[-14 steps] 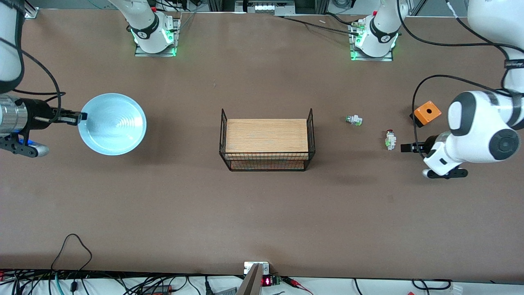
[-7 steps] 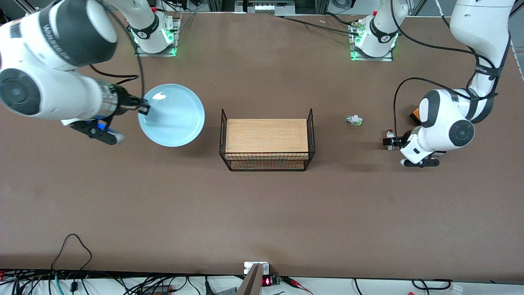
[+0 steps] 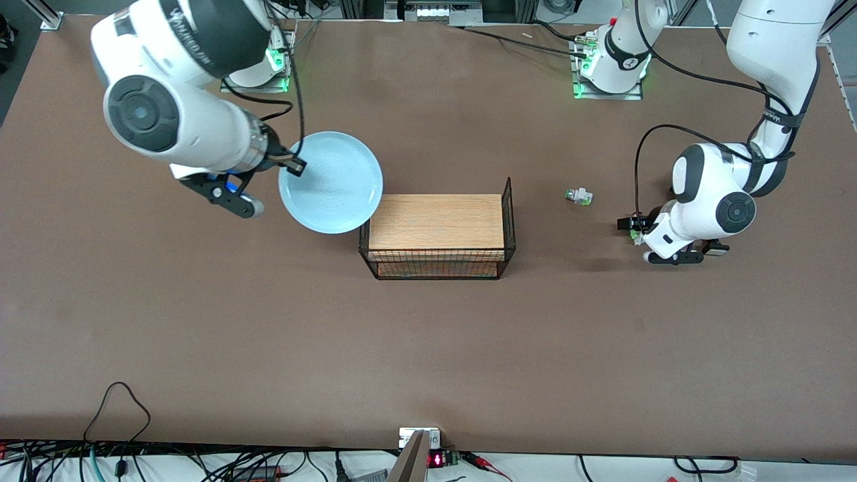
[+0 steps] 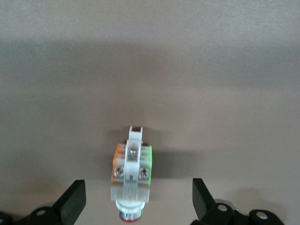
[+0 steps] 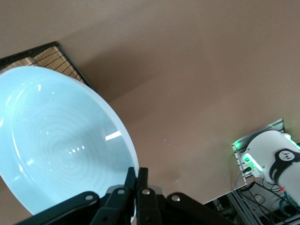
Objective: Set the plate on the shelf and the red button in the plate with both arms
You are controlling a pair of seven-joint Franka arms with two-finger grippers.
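Meanwhile plate (image 3: 331, 182) rim overlaps wire rack (image 3: 436, 235) edge.

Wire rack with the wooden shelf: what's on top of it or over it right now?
The wooden shelf of the black wire rack carries nothing. The round light blue plate, pinched at its rim by the right gripper, overhangs one corner and covers it.

Plate aloft, red button lying on the table

The light blue plate (image 3: 331, 182) is overlapping the rack's corner; the red button (image 4: 132, 178) is lying on its side.
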